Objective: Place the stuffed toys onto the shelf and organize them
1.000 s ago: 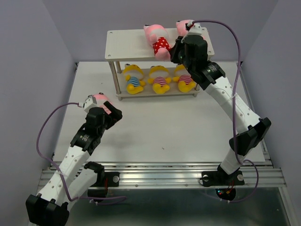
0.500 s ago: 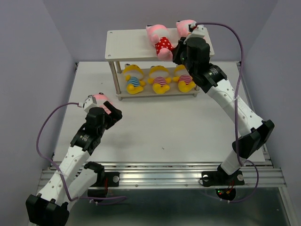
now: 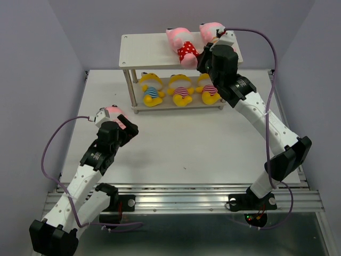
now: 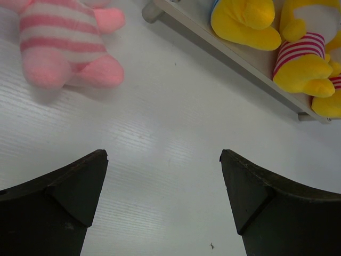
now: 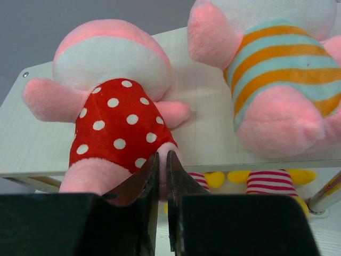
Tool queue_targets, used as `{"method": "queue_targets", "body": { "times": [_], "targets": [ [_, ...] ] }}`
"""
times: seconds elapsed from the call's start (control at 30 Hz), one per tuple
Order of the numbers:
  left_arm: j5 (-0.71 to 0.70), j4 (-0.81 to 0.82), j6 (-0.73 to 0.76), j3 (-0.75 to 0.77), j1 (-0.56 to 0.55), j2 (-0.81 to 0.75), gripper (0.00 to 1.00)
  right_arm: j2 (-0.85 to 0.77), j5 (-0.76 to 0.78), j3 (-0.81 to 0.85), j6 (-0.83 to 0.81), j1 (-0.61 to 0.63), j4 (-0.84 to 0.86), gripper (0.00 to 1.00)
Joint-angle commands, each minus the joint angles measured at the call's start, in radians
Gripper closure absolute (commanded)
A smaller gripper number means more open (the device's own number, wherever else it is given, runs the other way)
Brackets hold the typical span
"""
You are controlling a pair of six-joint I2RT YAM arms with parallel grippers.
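Pink plush is what's left. Shelf (image 3: pixel 149 48) sits at the table's (image 3: pixel 186 144) 12 o'clock. Its lower board is full, with three yellow toys (image 3: pixel 181 89) in a row. Top board holds two: polka-dot toy (image 5: pixel 120 122) mid-board and orange-striped pink toy (image 5: pixel 277 69) at the 3 o'clock end. The 9 o'clock end is bare.

Right gripper (image 5: pixel 161 157) has its jaws pressed nearly together, nipping plush at the polka-dot toy's leg, so I'd say that placement isn't finished.

Sixth one, pink-striped toy (image 4: pixel 64 48), lies on the table at 9 o'clock. Left gripper (image 4: pixel 162 160) is spread wide and holds nothing; the toy is at its 11 o'clock, not touching.

Estimate: five of six up. Remaining: release, fetch the last toy, fill the bare slot.
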Motion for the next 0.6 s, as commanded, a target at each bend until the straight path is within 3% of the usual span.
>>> {"method": "queue_targets", "body": {
  "times": [0.0, 0.57],
  "targets": [
    [-0.026, 0.026, 0.015, 0.009, 0.001, 0.000, 0.01, -0.048, 0.054, -0.020, 0.005, -0.006, 0.095, 0.99],
    [-0.021, 0.031, 0.016, 0.008, 0.001, 0.008, 0.01, -0.085, 0.143, -0.075, 0.017, 0.030, 0.170, 0.99]
  ]
}}
